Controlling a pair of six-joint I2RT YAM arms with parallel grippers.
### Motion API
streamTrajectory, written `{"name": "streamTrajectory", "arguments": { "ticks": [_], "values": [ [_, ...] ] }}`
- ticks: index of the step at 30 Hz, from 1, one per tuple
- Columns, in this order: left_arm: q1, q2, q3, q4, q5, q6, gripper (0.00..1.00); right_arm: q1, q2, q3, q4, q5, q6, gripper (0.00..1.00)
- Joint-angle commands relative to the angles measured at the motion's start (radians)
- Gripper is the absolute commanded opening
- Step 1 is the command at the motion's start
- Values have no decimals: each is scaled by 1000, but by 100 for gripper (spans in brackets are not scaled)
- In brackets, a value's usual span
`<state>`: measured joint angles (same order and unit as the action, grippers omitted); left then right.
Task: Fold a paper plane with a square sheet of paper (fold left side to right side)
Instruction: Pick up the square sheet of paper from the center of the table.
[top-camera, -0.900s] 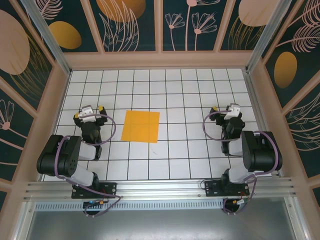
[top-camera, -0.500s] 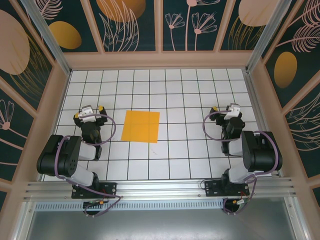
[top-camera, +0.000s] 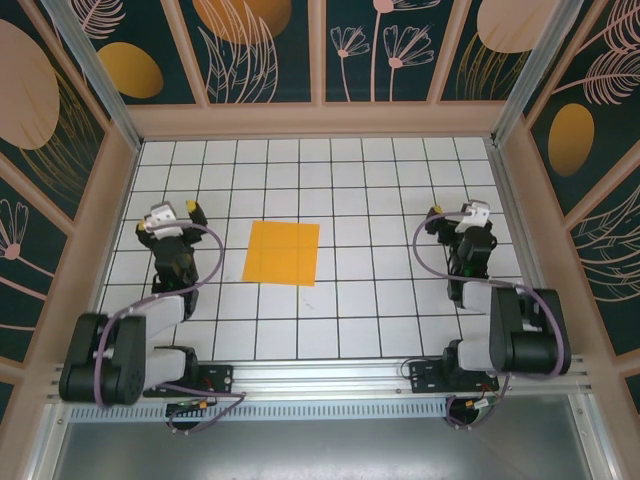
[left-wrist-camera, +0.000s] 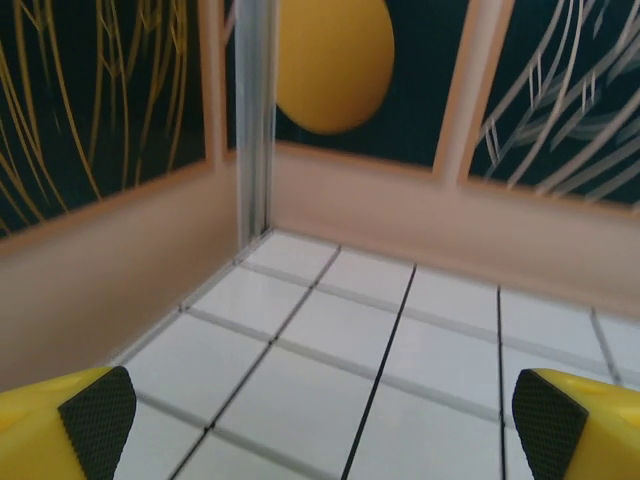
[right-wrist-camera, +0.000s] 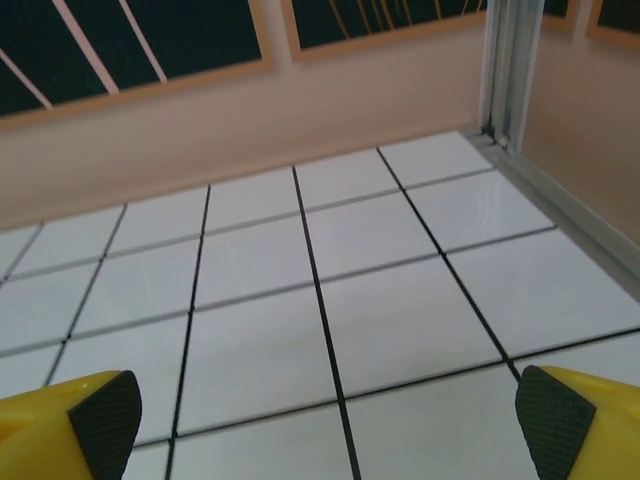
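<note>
On both arms the jaws stand wide open with nothing between them (yellow fingertips (left-wrist-camera: 60, 430) sit at the wrist views' lower corners) above bare white tiles. Between the left arm (top-camera: 170, 270) and the right arm (top-camera: 470, 260), well apart from each, the square sheet of paper (top-camera: 282, 253) lies on the tabletop (top-camera: 350, 180), seemingly flat and unfolded.

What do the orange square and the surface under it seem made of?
The square sheet of paper looks like thin matte paper: it lies flat, without shine. The table looks like glossy white tile or laminate: black grid lines, soft reflections.
</note>
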<state>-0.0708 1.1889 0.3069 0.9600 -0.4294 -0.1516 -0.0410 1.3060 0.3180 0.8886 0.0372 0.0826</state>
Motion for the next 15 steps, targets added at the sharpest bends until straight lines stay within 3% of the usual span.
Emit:
{"name": "streamTrajectory", "arguments": {
  "ticks": [1,4,7,10,15],
  "values": [
    [0,-84,220,-528,23,-199,98,33,-107,105,-334,38,117,99],
    [-1,-38,392,-866,233,-327,98,128,-134,205,-571,98,232,99],
    [-5,27,470,-1064,458,-431,98,245,-84,317,-754,133,347,99],
    [-36,91,495,-1153,635,-470,99,360,10,436,-870,116,428,99],
    [-121,185,525,-1247,778,-450,99,524,228,646,-994,73,510,99]
  ]
}}
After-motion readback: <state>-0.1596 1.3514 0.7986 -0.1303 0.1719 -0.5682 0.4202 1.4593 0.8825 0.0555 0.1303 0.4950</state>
